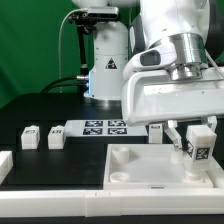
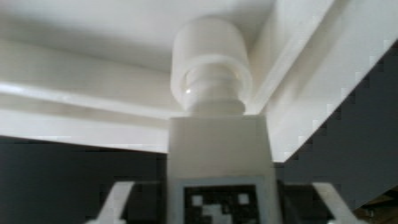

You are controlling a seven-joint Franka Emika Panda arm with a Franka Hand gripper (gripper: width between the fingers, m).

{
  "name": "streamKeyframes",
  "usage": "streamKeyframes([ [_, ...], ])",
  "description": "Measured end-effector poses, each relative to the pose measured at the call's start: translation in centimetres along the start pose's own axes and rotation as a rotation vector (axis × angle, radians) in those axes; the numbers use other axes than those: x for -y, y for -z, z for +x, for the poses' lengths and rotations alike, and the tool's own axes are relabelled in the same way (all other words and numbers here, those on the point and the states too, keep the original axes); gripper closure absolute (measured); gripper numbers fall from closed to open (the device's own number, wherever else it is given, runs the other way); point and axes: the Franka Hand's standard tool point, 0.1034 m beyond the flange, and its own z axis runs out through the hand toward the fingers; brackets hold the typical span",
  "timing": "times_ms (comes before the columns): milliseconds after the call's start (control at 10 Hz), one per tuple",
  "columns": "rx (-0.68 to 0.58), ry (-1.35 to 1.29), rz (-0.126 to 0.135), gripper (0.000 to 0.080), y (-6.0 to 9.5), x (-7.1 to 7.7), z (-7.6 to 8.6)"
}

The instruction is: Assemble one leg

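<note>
My gripper [image 1: 197,150] is shut on the leg [image 1: 197,146], a small white post with a black-and-white tag facing the camera. It holds the leg just above the right part of the large white square tray-like piece [image 1: 120,170]. In the wrist view the leg [image 2: 221,150] stands between my fingers [image 2: 118,205], tag near the camera, its round peg end pointing at an inner corner of the tray piece [image 2: 71,100].
The marker board [image 1: 100,127] lies behind the tray piece. Three more small white posts stand on the black table: two [image 1: 55,137] at the exterior view's left, one [image 1: 155,130] near the board. A white bracket [image 1: 5,165] sits at the left edge.
</note>
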Motion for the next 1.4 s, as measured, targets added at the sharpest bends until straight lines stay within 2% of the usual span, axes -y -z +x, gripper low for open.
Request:
streamKeyframes([
  [200,-0.008,0.004,0.001,0.0509,-0.3,0.4,-0.7],
  [500,-0.04,0.0,-0.01,0.0509,-0.7,-0.1,-1.4],
  [800,-0.041,-0.002,-0.014,0.0509,-0.8,-0.7,-1.5],
  [1100,-0.018,-0.004,-0.01,0.0509,-0.9,-0.7,-1.8],
  [1200,-0.018,-0.004,-0.01,0.0332,-0.9,-0.7,-1.8],
  [1300,-0.018,-0.004,-0.01,0.0215,-0.9,-0.7,-1.8],
  [1400,-0.018,-0.004,-0.01,0.0215,-0.9,-0.7,-1.8],
])
